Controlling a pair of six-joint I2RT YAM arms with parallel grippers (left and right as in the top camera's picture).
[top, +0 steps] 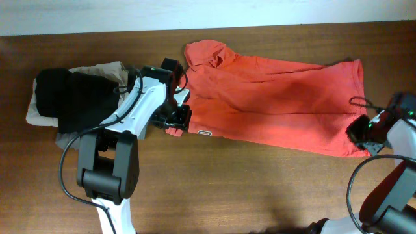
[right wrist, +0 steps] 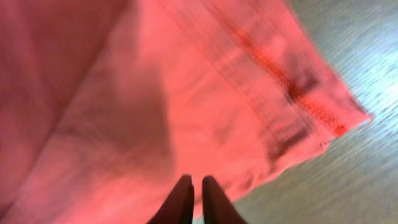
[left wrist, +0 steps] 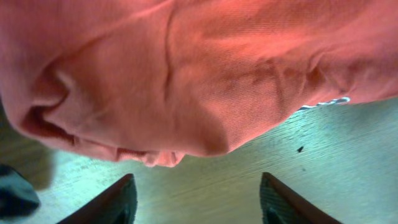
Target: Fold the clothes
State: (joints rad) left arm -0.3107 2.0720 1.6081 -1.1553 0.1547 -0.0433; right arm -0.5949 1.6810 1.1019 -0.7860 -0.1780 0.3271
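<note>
The red-orange T-shirt [top: 273, 97] lies spread across the middle and right of the wooden table, hem to the right. My left gripper [top: 177, 122] sits at the shirt's lower left corner. In the left wrist view it [left wrist: 196, 177] stands open over bare wood, with the bunched shirt edge [left wrist: 186, 74] just ahead and nothing between its fingers. My right gripper [top: 359, 132] is at the shirt's lower right hem. In the right wrist view its fingers [right wrist: 194, 179] are almost together over the stitched hem [right wrist: 155, 93]; whether cloth is pinched does not show.
A pile of folded garments lies at the left, a black one [top: 65, 97] on a beige one [top: 97, 68], right beside my left arm. Bare table [top: 227, 188] runs along the front. A bit of white lettering [top: 205, 132] shows at the shirt's lower edge.
</note>
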